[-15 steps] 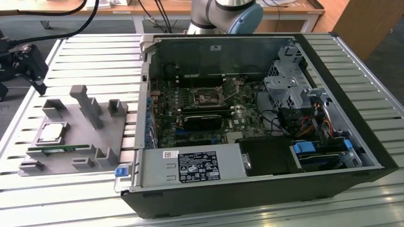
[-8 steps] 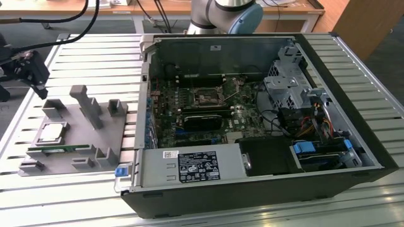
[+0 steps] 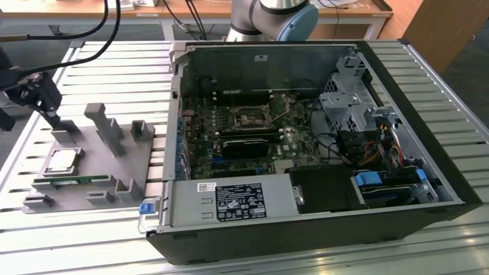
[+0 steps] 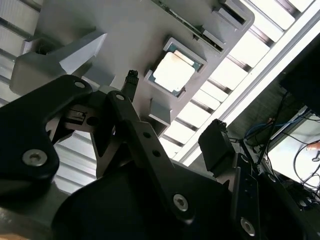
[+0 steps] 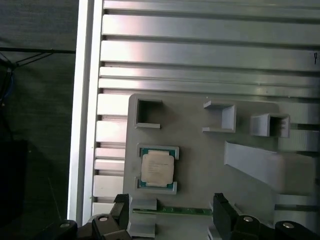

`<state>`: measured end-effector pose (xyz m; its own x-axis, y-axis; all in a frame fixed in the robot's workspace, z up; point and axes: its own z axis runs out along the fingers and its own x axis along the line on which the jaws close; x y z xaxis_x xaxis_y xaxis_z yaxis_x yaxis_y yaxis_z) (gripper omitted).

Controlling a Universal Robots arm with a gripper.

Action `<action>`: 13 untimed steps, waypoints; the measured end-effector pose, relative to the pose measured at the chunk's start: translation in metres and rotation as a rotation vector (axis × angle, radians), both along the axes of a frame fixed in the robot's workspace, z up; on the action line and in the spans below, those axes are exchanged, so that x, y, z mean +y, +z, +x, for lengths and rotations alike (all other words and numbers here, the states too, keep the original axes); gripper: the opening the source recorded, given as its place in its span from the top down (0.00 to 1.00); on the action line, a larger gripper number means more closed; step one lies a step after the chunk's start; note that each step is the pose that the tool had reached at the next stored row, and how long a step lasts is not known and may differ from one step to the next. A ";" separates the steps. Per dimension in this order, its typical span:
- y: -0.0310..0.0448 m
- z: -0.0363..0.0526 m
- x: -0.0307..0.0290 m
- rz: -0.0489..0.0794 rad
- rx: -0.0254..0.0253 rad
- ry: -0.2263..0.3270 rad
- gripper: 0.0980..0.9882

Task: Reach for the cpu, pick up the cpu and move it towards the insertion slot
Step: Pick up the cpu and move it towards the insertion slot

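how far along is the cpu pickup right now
Early stage. The reach looks partly done: the tool hangs open over the grey fixture, close to the cpu. Nothing is in hand; the cpu lies in its fixture recess, untouched. Left: the grasp, the lift and the carry to the insertion slot inside the computer case.

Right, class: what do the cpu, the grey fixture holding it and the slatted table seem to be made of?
The cpu: metal top, it seems, pale silvery with a soft sheen; thin green rim like circuit board. The grey fixture: probably plastic, matt and evenly grey. The slatted table: likely aluminium, its ribbed slats bright and reflective.
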<state>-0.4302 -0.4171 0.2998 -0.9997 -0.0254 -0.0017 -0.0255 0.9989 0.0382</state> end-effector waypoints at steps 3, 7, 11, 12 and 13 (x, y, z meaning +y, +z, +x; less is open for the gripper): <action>-0.0054 -0.0004 -0.0008 0.000 0.0002 0.000 0.25; -0.0127 -0.0007 -0.0015 0.000 0.0006 0.000 0.25; -0.0199 -0.0010 -0.0017 0.000 0.0012 0.000 0.25; -0.0217 -0.0010 -0.0018 0.000 0.0012 0.000 0.25; -0.0236 -0.0011 -0.0018 0.000 0.0011 0.000 0.25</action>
<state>-0.4313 -0.4189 0.2762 -0.9997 -0.0254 -0.0006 -0.0254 0.9989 0.0383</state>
